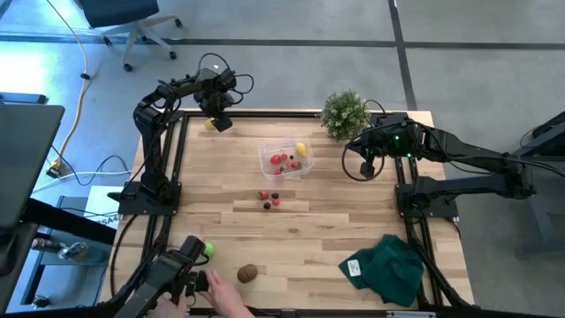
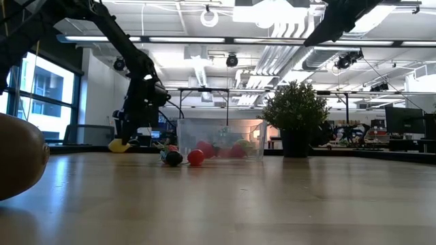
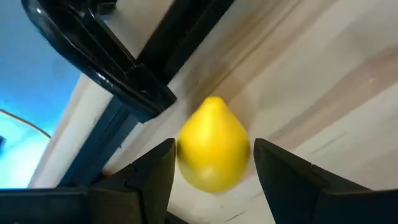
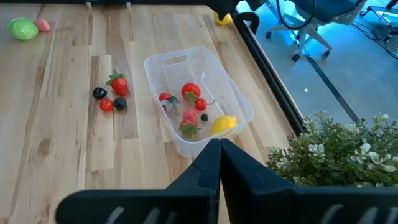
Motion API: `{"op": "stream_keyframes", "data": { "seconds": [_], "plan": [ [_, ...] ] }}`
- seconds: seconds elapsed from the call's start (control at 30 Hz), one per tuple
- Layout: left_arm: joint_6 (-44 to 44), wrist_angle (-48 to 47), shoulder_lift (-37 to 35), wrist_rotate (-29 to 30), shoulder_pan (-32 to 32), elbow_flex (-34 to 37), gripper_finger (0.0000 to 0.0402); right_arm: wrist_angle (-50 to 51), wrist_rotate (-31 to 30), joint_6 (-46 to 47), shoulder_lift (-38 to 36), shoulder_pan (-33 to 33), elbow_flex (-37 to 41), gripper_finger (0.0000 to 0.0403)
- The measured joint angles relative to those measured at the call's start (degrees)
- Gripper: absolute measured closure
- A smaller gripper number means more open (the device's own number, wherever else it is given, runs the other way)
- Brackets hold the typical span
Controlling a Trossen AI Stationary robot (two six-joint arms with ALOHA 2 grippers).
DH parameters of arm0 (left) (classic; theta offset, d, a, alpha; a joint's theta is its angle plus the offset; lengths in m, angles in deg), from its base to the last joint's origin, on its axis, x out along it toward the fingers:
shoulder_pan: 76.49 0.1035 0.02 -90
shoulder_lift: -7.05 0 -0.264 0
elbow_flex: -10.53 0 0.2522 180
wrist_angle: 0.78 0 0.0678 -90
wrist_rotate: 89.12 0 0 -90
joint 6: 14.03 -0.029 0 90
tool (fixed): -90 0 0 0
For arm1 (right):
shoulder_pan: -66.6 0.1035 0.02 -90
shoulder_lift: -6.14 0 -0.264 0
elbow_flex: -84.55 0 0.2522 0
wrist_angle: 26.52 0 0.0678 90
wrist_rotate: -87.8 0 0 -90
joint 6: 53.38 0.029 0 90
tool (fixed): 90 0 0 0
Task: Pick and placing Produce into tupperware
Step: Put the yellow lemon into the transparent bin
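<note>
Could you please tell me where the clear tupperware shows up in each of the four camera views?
High view: tupperware at table centre, left of the potted plant.
Low view: mid-picture, left of the plant.
Left wrist view: not in it.
Right wrist view: centre, above the right gripper.
Shared landmark: the potted plant.

Kiwi: running off the low view's side edge, blurred
Person's hand: running off the high view's lower edge
Berries in tupperware: blurring together in the low view
Green cloth: label print staying too small to read
</note>
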Motion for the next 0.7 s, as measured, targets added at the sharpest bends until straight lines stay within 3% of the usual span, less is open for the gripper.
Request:
{"op": "stream_keyframes", "data": {
  "seconds": [0.7],
  "plan": [
    [3.44, -2.0, -0.04, -3.5, -4.5, 4.31, 0.0195, -0.01, 0.0, 0.0, 0.0, 0.0, 0.0, 0.0402]
  ]
}}
